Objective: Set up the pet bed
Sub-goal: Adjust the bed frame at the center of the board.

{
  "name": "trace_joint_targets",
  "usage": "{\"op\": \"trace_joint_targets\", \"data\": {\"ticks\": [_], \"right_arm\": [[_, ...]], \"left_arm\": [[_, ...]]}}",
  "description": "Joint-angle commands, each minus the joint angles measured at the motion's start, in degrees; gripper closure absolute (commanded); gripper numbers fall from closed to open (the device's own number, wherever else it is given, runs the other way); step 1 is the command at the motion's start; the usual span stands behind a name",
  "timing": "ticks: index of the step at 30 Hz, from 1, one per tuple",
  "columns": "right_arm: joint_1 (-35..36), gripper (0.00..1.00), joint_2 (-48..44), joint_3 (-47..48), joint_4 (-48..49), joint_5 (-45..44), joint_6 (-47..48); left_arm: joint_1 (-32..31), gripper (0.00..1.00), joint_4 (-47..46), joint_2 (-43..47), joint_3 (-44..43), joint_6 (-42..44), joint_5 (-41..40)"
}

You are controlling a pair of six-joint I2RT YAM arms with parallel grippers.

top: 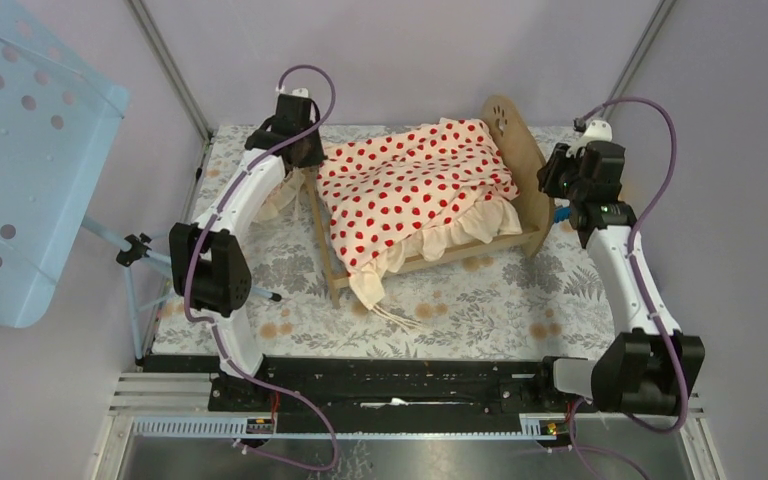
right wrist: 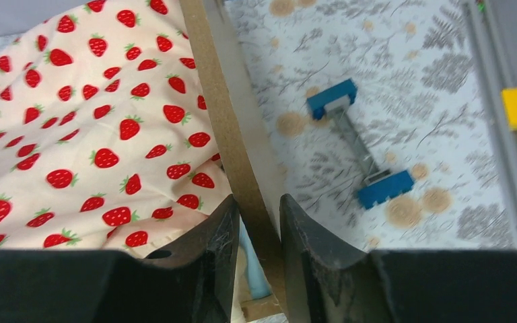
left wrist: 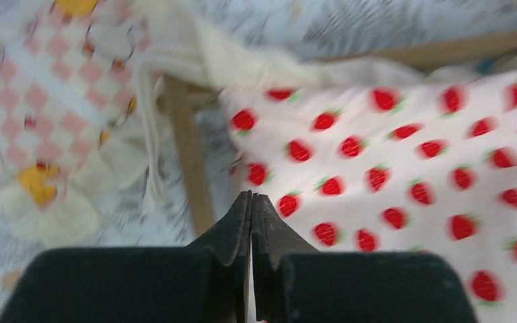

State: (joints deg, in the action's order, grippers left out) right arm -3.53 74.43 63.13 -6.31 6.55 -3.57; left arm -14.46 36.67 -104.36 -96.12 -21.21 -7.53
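Observation:
The pet bed (top: 520,236) stands mid-table, its rounded headboard (top: 508,140) at the right. A red-dotted cream blanket (top: 410,185) covers it and spills over the front rail. My left gripper (left wrist: 251,196) is shut with nothing between its jaws, hovering over the blanket's edge (left wrist: 410,155) beside a wooden frame rail (left wrist: 192,168). The pink checked pillow (left wrist: 33,101) lies on the table just left of that rail. My right gripper (right wrist: 259,205) is shut on the headboard (right wrist: 232,128), one finger on each face. A sliver of pale blue mattress (right wrist: 252,269) shows beside the board.
A small grey bar with blue ends (right wrist: 360,151) lies on the floral tablecloth (top: 480,310) behind the headboard. A blue perforated panel (top: 20,160) on a stand leans at the far left. Blanket fringe (top: 395,315) trails onto the cloth in front.

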Motion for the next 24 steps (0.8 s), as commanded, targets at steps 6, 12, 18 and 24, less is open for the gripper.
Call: {"op": "trace_joint_targets", "data": {"ticks": [6,12,18,24], "right_arm": [[1.7,1.00,-13.1,-7.6,0.9,0.8,-14.6],[1.7,0.79,-15.6,-7.6,-1.2,-2.8,-12.6],[1.7,0.49,-16.8,-3.3,-4.0,-6.1,-12.1],[1.7,0.41,-16.6,3.5,-11.2,-12.1,-14.4]], "left_arm": [[1.8,1.00,-9.2,-4.5,-9.7,2.5,4.9],[1.8,0.91,-9.9,0.1,-4.5,2.4,6.7],[1.8,0.36,-9.6,9.6,1.0,1.0,6.3],[1.8,0.23,-5.8,19.2,7.4,-1.0,7.3]]}}
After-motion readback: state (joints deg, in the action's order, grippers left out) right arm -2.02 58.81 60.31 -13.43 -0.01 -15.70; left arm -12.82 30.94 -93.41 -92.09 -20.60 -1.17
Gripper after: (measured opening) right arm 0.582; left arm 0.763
